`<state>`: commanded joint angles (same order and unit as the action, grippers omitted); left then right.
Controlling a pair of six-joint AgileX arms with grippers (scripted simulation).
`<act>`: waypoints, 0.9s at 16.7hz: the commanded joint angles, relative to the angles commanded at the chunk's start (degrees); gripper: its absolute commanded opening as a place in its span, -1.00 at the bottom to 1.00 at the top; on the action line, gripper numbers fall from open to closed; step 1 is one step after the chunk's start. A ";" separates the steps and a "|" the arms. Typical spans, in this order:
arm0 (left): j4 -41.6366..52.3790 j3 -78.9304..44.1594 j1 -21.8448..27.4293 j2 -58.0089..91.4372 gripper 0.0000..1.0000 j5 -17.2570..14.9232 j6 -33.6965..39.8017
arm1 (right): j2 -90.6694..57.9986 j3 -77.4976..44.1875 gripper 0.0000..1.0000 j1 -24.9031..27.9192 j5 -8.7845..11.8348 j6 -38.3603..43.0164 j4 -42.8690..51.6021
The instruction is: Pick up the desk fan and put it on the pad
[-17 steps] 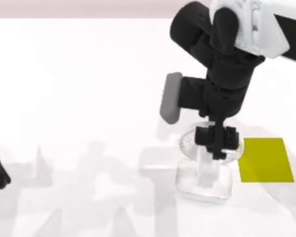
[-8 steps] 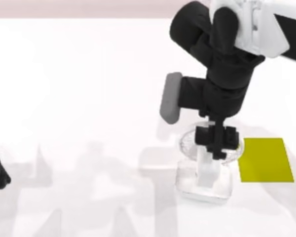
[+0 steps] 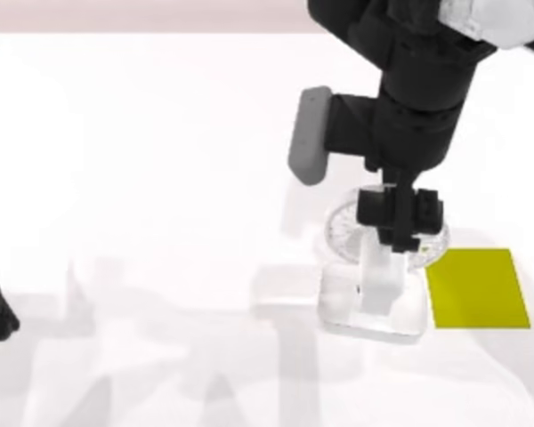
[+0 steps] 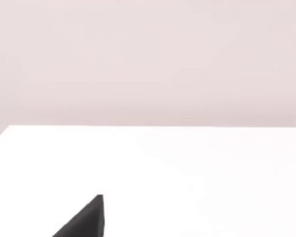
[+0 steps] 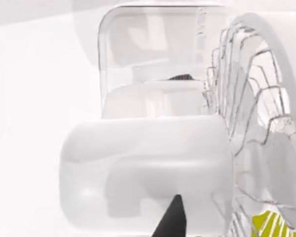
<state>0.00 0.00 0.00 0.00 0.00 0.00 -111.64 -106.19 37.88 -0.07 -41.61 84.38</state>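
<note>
clearly the right gripper (image 3: 398,233), right of centre, had its fingers clamped on the small white glossy semi-translucent desk fan (image 3: 374,289), ready to carry it to the flat olive-yellow square pad (image 3: 477,288) just beside; left gripper's fingers couldn't be told.

Translucent white desk fan (image 3: 374,285) just beside olive-yellow pad (image 3: 477,288)

White table (image 4: 187,177); a dark gripper tip (image 4: 86,219) at its edge.
</note>
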 joint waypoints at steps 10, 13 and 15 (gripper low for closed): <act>0.00 0.00 0.00 0.00 1.00 0.00 0.00 | -0.80 1.68 -1.00 -0.73 -0.74 8.25 0.11; 0.00 0.00 0.00 0.00 1.00 0.00 0.00 | -1.11 3.19 -1.00 -1.76 -1.53 19.40 -0.25; 0.00 0.00 0.00 0.00 1.00 0.00 0.00 | -0.88 4.10 -1.00 -2.76 -2.05 28.93 -0.83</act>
<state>0.00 0.00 0.00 0.00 0.00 0.00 -112.52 -102.08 35.12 -2.13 -12.68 83.55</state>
